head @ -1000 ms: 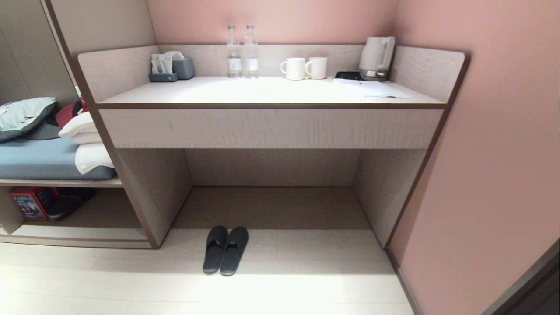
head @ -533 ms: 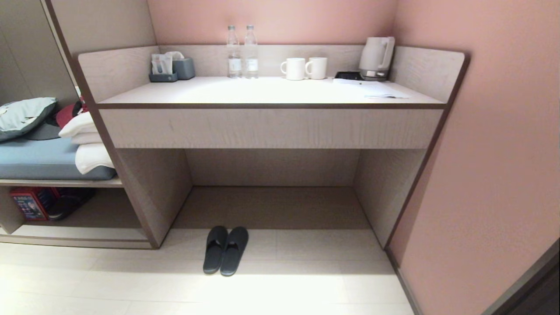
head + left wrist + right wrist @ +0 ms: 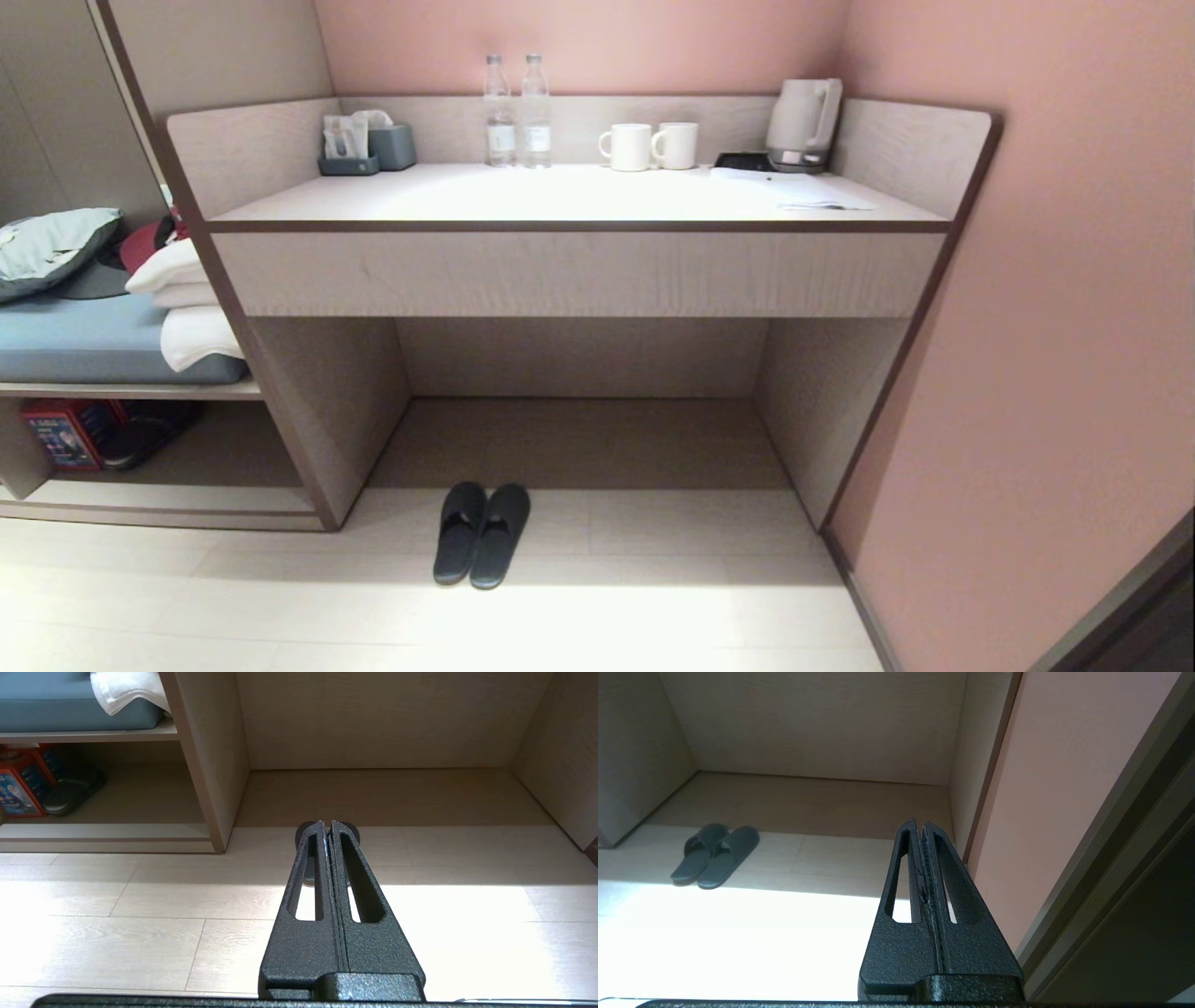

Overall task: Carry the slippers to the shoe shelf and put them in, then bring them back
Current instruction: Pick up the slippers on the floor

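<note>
The dark slippers (image 3: 481, 534) lie side by side on the pale floor, toes towards the desk's knee recess (image 3: 579, 439). The shoe shelf (image 3: 177, 495) is the low open cubby to their left, under the cushioned bench. Neither arm shows in the head view. My left gripper (image 3: 326, 822) is shut and empty, held above the floor and pointing at the slippers (image 3: 301, 835), which are mostly hidden behind its fingers. The shoe shelf (image 3: 107, 830) shows off to its side. My right gripper (image 3: 919, 822) is also shut and empty, with the slippers (image 3: 714, 855) well away from it.
A red box (image 3: 61, 434) and a dark flat object (image 3: 145, 434) sit inside the shoe shelf. The bench above holds a blue cushion (image 3: 84, 345) and white pillows (image 3: 191, 331). Bottles (image 3: 516, 112), mugs (image 3: 651, 146) and a kettle (image 3: 803, 121) stand on the desk. A pink wall (image 3: 1046, 373) closes the right side.
</note>
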### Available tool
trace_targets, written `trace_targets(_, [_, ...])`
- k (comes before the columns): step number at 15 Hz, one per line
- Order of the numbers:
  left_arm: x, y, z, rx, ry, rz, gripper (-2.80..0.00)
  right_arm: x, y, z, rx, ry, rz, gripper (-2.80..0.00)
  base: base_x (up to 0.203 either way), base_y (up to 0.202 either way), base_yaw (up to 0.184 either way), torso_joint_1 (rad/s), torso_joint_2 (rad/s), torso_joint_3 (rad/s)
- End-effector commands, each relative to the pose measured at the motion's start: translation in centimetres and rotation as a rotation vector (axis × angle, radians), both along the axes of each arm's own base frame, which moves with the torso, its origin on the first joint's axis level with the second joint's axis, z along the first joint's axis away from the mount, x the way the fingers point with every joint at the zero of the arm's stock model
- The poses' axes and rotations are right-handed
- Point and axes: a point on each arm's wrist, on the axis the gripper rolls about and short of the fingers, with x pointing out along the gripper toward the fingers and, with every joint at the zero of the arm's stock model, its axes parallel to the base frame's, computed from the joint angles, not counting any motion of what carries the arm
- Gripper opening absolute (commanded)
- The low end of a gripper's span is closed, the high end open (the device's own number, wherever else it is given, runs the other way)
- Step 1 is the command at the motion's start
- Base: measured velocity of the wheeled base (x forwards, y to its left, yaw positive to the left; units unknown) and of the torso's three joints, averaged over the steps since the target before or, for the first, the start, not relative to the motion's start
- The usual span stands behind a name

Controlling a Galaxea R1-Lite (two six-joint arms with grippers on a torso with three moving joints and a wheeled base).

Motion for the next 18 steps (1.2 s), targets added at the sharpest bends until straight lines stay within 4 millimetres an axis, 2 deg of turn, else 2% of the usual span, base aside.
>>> trace_targets(1, [0.0,0.0,-0.01,0.004,0.0,0.001,-2.8,0.0,0.0,0.0,0.0,-0.001,0.002,-2.8,0.0,0.0,0.0,0.0,0.0,0.0])
trace_targets(4, [0.0,0.0,-0.01,0.004,0.0,0.001,-2.8,-0.01,0.0,0.0,0.0,-0.002,0.002,-2.8,0.0,0.0,0.0,0.0,0.0,-0.071])
trace_targets(18, [-0.05,0.0,-0.03,0.01,0.017,0.001,-2.8,0.0,0.0,0.0,0.0,-0.001,0.003,-2.8,0.0,0.0,0.0,0.001,0.0,-0.196])
